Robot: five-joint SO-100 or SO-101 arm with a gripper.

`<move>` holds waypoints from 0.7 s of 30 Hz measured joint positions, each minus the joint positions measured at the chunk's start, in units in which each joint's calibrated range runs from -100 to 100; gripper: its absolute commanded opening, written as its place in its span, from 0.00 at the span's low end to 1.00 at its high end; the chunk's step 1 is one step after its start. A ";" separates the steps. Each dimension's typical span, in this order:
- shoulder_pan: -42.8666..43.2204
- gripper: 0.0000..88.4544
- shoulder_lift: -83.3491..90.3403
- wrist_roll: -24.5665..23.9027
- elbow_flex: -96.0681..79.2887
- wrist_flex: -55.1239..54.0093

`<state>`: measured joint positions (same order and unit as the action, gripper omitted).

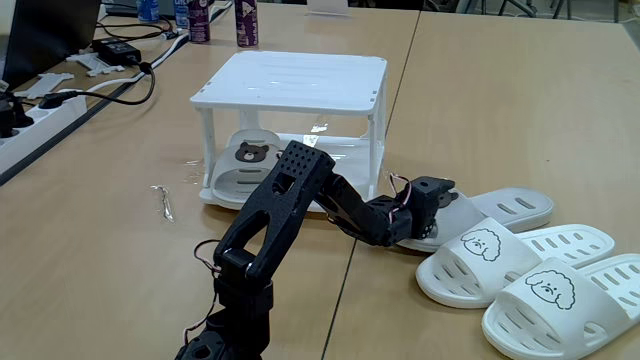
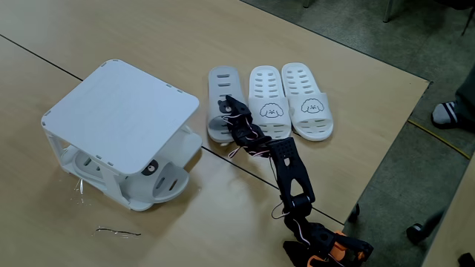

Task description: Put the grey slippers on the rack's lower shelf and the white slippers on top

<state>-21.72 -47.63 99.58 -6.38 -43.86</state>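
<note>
one grey slipper (image 1: 248,160) lies on the rack's (image 1: 290,80) lower shelf. gripper (image 2: 225,113) is down on the second grey slipper (image 2: 223,83), left of the white slippers (image 2: 289,96) on the bench; closure cannot be judged. step: grasping it. next: lift, carry left to the shelf.

Black arm (image 2: 286,167) extended low across the tabletop, elbow bent, gripper (image 2: 226,111) lowered near the far edge, jaw state indiscernible.
</note>
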 measured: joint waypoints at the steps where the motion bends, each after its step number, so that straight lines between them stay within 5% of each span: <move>1: 0.07 0.01 0.00 0.00 0.00 0.00; 10: 0.30 0.01 0.49 0.00 0.09 3.61; 21: -0.22 0.01 23.18 0.00 -12.22 13.65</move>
<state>-21.95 -24.45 99.58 -18.60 -30.21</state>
